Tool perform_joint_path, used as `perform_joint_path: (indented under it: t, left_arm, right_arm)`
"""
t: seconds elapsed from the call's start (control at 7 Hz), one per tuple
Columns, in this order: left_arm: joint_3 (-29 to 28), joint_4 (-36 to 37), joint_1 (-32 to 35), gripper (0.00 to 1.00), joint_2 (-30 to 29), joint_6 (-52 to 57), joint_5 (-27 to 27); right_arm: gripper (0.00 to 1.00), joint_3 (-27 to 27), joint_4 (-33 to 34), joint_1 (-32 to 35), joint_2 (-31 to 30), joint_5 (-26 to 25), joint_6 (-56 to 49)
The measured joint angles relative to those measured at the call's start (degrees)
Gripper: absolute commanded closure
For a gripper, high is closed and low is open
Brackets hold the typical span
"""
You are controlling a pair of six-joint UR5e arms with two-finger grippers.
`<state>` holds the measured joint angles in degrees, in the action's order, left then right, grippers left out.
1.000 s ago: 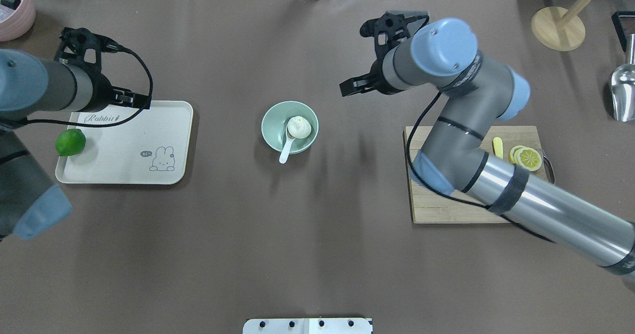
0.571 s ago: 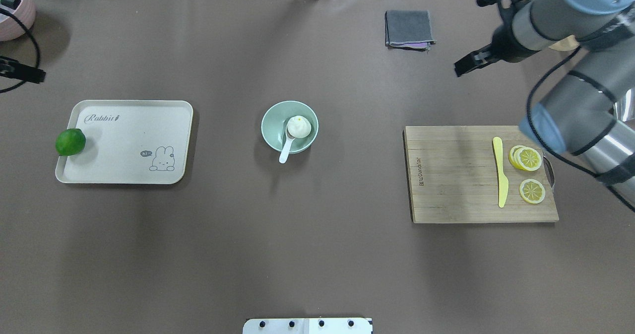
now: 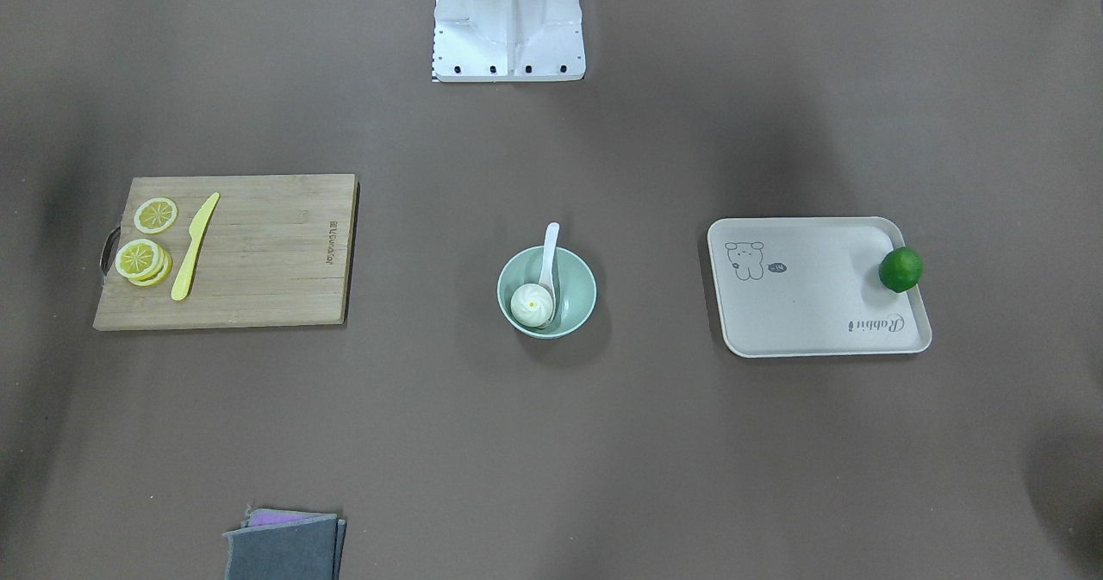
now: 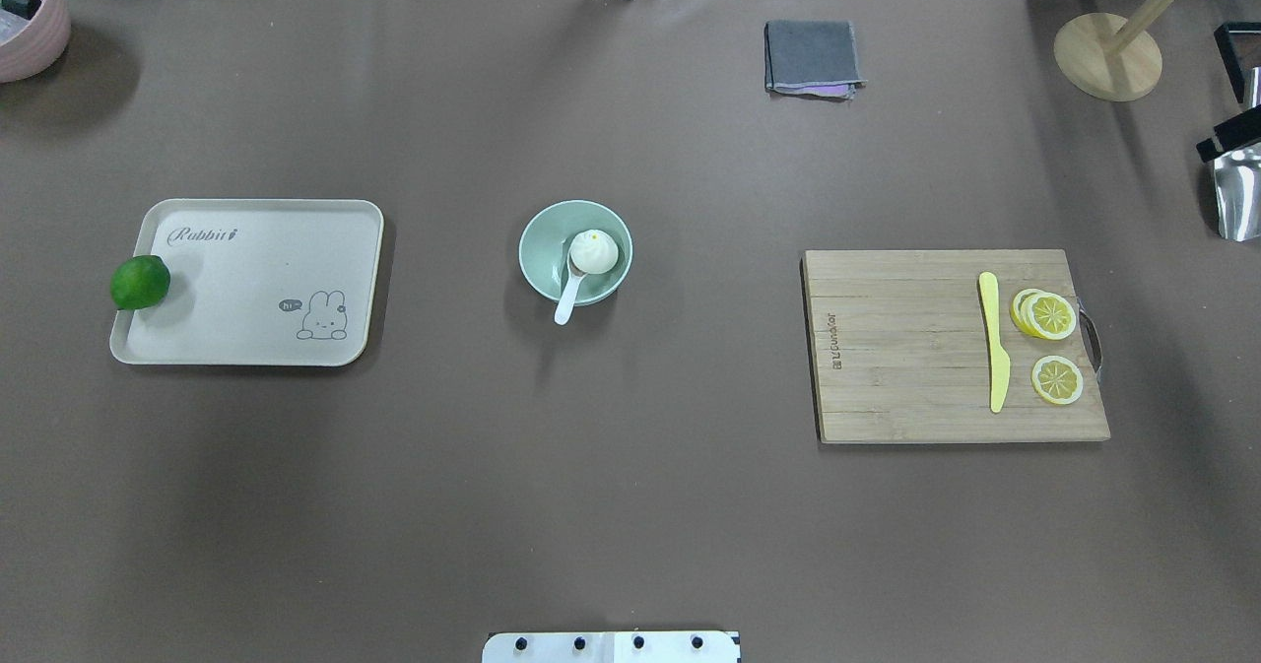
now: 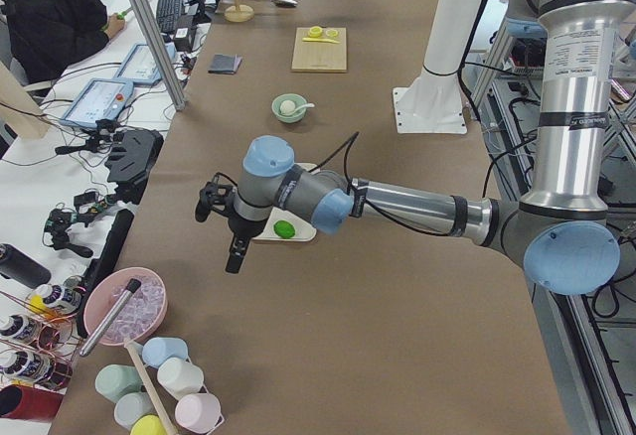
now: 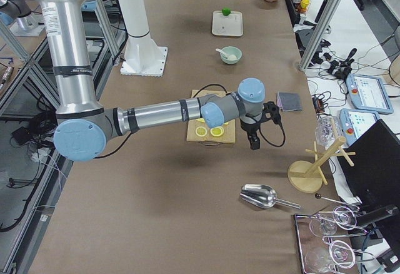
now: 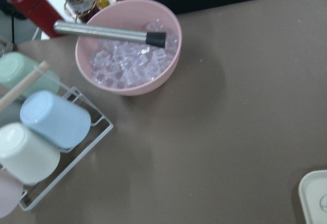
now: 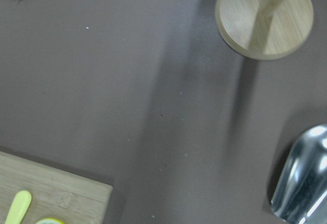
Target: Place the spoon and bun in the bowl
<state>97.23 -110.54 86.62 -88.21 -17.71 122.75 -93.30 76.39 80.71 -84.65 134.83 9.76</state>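
A wide brown table [image 4: 630, 505] fills the room's middle. At its centre stands the mint bowl [image 4: 537, 234]. The bun [image 4: 594, 250] sits inside it, and the spoon [image 4: 566, 300] lies beside the bun, scoop in the bowl and handle over the rim. A tray [image 4: 256, 298] with a lime [image 4: 139, 282] lies well off to one side, a cutting board [image 4: 906, 348] well off to the other, with open surface between. The left gripper [image 5: 221, 231] hangs near a pink ice bowl [image 7: 127, 55], the right gripper [image 6: 264, 130] near a metal scoop [image 8: 301, 183]. Both pincers are wide open.
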Motion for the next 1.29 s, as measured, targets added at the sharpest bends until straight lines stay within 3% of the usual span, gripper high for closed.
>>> perform_joint_path:
  t: [0.14,0.57,0.86,1.29]
  left_arm:
    - [-1.5,-0.8,2.1,0.02,1.8,-0.1,0.5]
    - [0.9,3.5,6.8,0.02,3.2,-1.6,13.1]
    - [5.4,9.1,7.0,0.02,3.3,-5.0,14.3]
    - [6.4,10.3,6.4,0.02,3.6,-5.7,12.3]
  right_arm:
    - [0.0,0.4,0.3,3.1,-2.6,1.6,-0.2]
    - [0.0,-0.5,5.3,8.5,-6.4,0.7,-0.3]
    - [0.0,-4.9,14.3,9.1,-7.0,0.3,-0.7]
    - [0.0,-6.7,16.9,9.2,-9.7,0.2,-7.2]
